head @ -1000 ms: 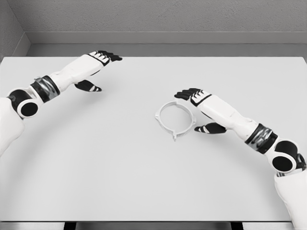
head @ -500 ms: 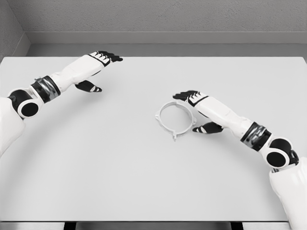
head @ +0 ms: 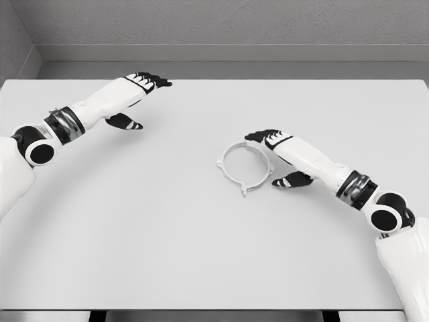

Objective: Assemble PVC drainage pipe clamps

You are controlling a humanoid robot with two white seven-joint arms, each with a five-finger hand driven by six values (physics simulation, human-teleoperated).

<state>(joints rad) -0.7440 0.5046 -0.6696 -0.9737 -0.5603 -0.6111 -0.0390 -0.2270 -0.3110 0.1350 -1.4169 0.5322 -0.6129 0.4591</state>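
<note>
Right robot hand [head: 280,158] has edged closer to the white pipe clamp ring [head: 244,166], fingers spread, grasping nothing; left robot hand [head: 137,97] hovers open. Assembly hasn't begun.

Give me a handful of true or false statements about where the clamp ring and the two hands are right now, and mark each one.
1. The clamp ring lies flat on the table. True.
2. The right hand has lifted the ring off the table. False: it sits beside the ring's right edge, fingers open, holding nothing.
3. The left hand is far from the ring, near the table's back left. True.
4. A PVC pipe runs through the ring. False: no pipe shows anywhere.
5. The left hand grips a second clamp part. False: it holds nothing.
</note>
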